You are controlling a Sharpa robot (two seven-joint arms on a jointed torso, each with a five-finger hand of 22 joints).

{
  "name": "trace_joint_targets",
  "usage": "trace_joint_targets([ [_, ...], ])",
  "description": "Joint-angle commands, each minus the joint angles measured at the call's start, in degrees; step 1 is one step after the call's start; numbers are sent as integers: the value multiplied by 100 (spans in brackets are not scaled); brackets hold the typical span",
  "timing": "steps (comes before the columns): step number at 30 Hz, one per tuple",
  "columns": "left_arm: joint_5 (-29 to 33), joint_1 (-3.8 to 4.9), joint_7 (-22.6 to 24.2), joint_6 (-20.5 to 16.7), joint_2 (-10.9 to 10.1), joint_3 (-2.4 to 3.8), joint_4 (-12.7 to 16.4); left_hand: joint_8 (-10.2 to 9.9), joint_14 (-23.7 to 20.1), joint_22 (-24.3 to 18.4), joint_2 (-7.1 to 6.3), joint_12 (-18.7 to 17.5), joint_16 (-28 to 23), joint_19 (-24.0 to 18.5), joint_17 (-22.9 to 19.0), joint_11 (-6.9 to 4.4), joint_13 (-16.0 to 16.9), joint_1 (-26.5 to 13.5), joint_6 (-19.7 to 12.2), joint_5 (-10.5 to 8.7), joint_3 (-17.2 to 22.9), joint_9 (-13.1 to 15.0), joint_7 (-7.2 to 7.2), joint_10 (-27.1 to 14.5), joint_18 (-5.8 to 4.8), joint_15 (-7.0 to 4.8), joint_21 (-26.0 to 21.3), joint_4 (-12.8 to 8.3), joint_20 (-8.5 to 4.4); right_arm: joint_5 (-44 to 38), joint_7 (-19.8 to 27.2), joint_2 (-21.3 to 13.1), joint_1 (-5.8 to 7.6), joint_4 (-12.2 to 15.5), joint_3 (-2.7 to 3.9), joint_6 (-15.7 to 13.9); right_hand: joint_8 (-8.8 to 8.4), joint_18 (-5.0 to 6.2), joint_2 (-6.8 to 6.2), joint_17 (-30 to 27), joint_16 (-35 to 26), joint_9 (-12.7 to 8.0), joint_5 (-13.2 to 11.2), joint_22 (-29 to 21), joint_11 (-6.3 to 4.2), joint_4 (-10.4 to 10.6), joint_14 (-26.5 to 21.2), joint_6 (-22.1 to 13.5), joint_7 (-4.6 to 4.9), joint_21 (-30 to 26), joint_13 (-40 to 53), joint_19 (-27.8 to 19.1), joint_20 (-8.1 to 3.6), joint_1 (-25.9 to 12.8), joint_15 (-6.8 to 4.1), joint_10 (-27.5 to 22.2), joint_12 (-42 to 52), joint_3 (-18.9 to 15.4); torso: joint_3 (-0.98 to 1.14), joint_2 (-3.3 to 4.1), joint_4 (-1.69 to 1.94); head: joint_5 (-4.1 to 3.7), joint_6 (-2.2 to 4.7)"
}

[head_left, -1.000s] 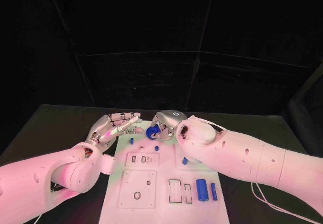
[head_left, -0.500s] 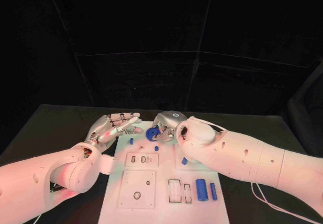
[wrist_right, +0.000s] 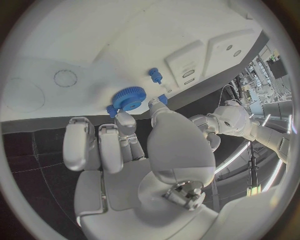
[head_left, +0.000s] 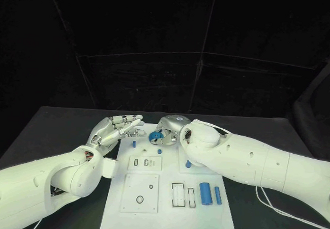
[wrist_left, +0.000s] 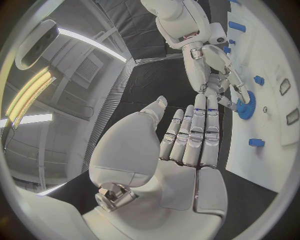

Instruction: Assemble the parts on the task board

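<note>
The white task board (head_left: 168,216) lies in the middle of the black table. My right hand (head_left: 169,128) hovers over the board's far end and pinches a blue gear (head_left: 157,136) between thumb and a finger. The gear (wrist_right: 129,98) sits at that hand's fingertips (wrist_right: 124,120), just above the board (wrist_right: 125,45). My left hand (head_left: 116,127) is held beside the board's far left corner, flat, its fingers straight and together, holding nothing. From the left wrist, my left hand (wrist_left: 187,145) points toward the right hand (wrist_left: 219,75) and the gear (wrist_left: 245,105).
Small blue pegs (head_left: 133,143) (head_left: 160,151) (head_left: 189,164) lie on the board's far half. A blue cylinder (head_left: 204,191) and a thin blue rod (head_left: 218,195) lie on its right side beside empty slots (head_left: 178,194). A blue peg (wrist_right: 155,75) stands near the gear.
The right hand has turned the gear slightly while staying over the same spot. The left hand has barely moved.
</note>
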Motion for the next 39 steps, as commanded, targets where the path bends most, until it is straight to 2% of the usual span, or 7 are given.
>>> trace_joint_targets([
  [1, -18, 9, 13, 49, 0, 6, 8, -37, -20, -10, 67, -23, -33, 4, 8, 3, -8, -11, -14, 0, -6, -8, 139, -42, 75, 20, -37, -35, 41, 164, 1, -20, 4, 3, 0, -12, -6, -21, 26, 89, 19, -4, 36, 18, 22, -3, 327, 1, 18, -13, 15, 21, 36, -54, 34, 31, 43, -59, 1, 1, 2, 7, 1],
  [6, -18, 9, 11, 48, -9, 6, 9, -37, -20, -10, 67, -23, -33, 4, 8, 3, -8, -11, -14, 0, -6, -8, 139, -42, 75, 20, -37, -35, 41, 205, 258, -123, -11, 67, -1, -677, -1, -30, 94, 126, 39, -4, 238, 67, 22, -71, 335, -4, 18, 10, 82, 51, 42, 103, 38, 61, 107, -150, 1, -1, -5, 12, 14],
  [10, -18, 9, 11, 47, -27, 6, 6, -37, -20, -10, 67, -23, -33, 4, 8, 3, -8, -11, -14, 0, -6, -8, 139, -42, 75, 20, -37, -35, 41, 573, 1134, -290, -19, 160, -2, -1360, 17, -28, 109, 113, 31, 4, 371, 64, 8, -148, 330, 40, 4, 9, 230, 45, 37, 297, 28, 148, 252, -191, 6, -5, -17, 28, 24],
  [15, -18, 9, 12, 40, -68, 6, 7, -37, -20, -10, 67, -23, -33, 4, 8, 3, -8, -11, -14, 0, -6, -8, 139, -42, 75, 20, -37, -35, 41, 1305, 2168, -708, -22, 391, -3, -1812, 36, -12, 164, 27, -19, 14, 513, -14, -19, -322, 307, 118, -21, -28, 200, -11, 18, 672, 5, 92, 201, -166, 13, -14, -39, 37, 54],
  [23, -18, 10, 16, 33, -128, 6, 12, -44, -20, -13, 69, -30, -38, 4, 12, 6, -8, -15, -24, 0, -7, -8, 143, -50, 75, 23, -39, -41, 42, 2422, 2647, -1677, -16, 683, -4, -1481, 13, 7, 123, 16, -40, 4, 326, -112, -38, -659, 301, 131, -29, -81, 90, -81, -4, 1204, -13, -14, 55, -95, 43, -43, -125, 70, 87],
  [28, -18, 10, 15, 65, -106, 5, -13, -44, -20, -14, 70, -29, -40, 4, 13, 6, -7, -12, -22, 0, -5, -7, 142, -48, 75, 23, -40, -45, 43, 2782, 2869, -2251, -17, 736, -7, -1034, 5, 6, 19, 46, -31, 0, 131, -110, -36, -772, 309, 129, -29, -84, 54, -80, -3, 1336, -12, -21, 11, -177, 58, -55, -133, -7, 92],
  [39, -18, 7, 11, 106, -26, 4, -79, -38, -17, -17, 78, -25, -44, 5, 18, 2, -3, -4, -9, 1, 1, -3, 137, -35, 75, 22, -41, -60, 43, 3132, 3057, -2660, -53, 470, -12, -704, 0, 7, -40, 67, -26, -3, 68, -115, -38, -836, 312, 123, -31, -89, 3, -83, -3, 1416, -13, -47, -49, -245, 90, -40, -155, -33, 111],
])
